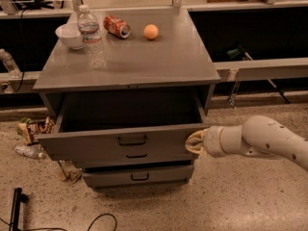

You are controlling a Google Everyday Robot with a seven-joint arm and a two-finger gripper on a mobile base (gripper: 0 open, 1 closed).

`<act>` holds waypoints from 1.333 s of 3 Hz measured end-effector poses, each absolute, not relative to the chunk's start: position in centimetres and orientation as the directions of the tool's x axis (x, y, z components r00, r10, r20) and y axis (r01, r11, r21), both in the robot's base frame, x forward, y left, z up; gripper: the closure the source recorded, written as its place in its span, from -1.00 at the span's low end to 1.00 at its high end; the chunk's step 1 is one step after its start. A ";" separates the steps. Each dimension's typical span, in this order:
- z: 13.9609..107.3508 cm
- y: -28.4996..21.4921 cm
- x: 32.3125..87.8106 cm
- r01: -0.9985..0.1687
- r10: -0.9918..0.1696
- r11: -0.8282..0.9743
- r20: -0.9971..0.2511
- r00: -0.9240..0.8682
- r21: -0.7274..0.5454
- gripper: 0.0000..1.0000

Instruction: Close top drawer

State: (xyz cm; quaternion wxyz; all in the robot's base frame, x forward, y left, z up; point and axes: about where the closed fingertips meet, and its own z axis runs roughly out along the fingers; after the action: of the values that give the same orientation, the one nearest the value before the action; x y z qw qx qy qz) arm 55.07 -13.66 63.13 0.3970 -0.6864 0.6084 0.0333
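Note:
The top drawer (120, 143) is a wide grey metal box pulled partway out of the grey cabinet (134, 71). Its plain front carries a small dark bar handle (132, 140) at centre, and its inside looks empty. My gripper (193, 143) comes in from the right on a white arm (260, 141). Its yellowish tip rests against the right end of the drawer front. Two shorter drawer fronts (137, 176) sit below.
On the cabinet top stand a water bottle (91, 37), a white bowl (70, 35), a lying red can (117, 26) and an orange (151, 31). Snack packets (33, 129) and litter lie on the floor to the left. Black cables (96, 221) run along the front floor.

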 end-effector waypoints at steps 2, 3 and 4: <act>63.5 -14.5 59.4 -0.828 -0.822 0.058 -0.497 0.278 -0.558 1.00; 63.1 -14.4 62.0 -0.812 -0.828 0.054 -0.480 0.289 -0.581 1.00; 62.3 -14.5 64.1 -0.808 -0.837 0.056 -0.468 0.282 -0.586 1.00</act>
State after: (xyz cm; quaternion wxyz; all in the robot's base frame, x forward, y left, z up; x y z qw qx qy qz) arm 64.09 -14.50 62.25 0.4113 -0.6869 0.5989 -0.0177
